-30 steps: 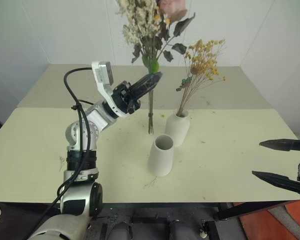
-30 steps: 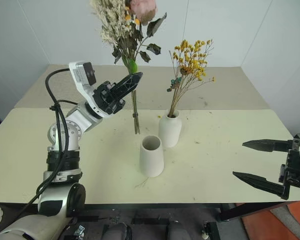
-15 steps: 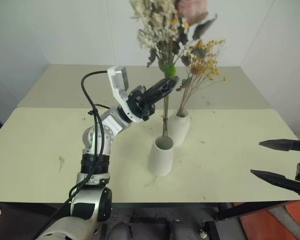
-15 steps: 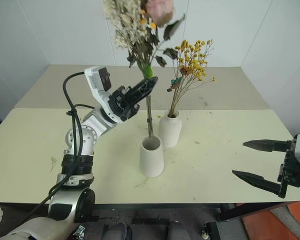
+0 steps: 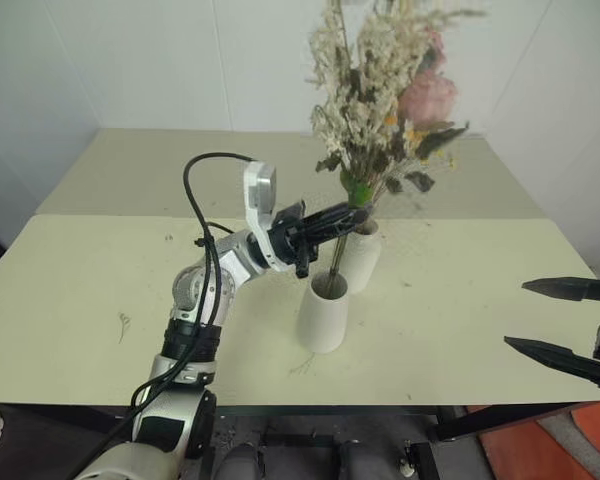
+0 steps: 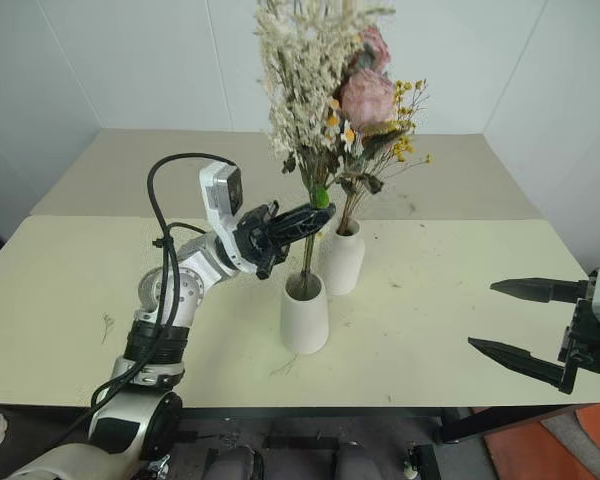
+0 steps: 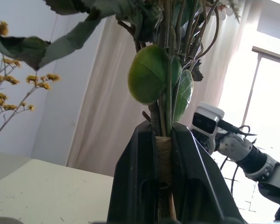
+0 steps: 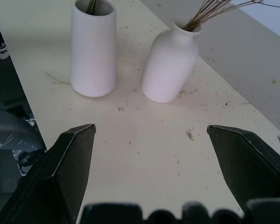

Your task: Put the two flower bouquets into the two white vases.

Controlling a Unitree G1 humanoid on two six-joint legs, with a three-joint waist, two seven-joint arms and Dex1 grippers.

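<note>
At the centre of the head views we see the two white vases standing a little apart on the pale table (image 5: 80,300). The narrow-necked vase (image 6: 341,258) holds the yellow-orange bunch (image 6: 405,118), its thin stems rising from the neck. In front of it stands the cone vase (image 6: 305,311), and the stem ends of the pink-rose bouquet (image 6: 325,80) now sit inside its wide mouth, the flowers leaning toward the upper right of the frame.

The left gripper (image 6: 312,217) is clamped on the bouquet's bound stems just above the cone vase's rim; the left wrist view shows both fingers (image 7: 135,186) pressed against the wrapped bundle. The right gripper (image 5: 565,322) hangs at the lower right, past the table's front edge, its fingers spread wide and holding nothing.

Bare tabletop lies to the left and right of the vases.

A second ago we had the bouquet upright to the left of the vases, its stem ends hanging above the table; since then it has come right and down into the cone vase.
</note>
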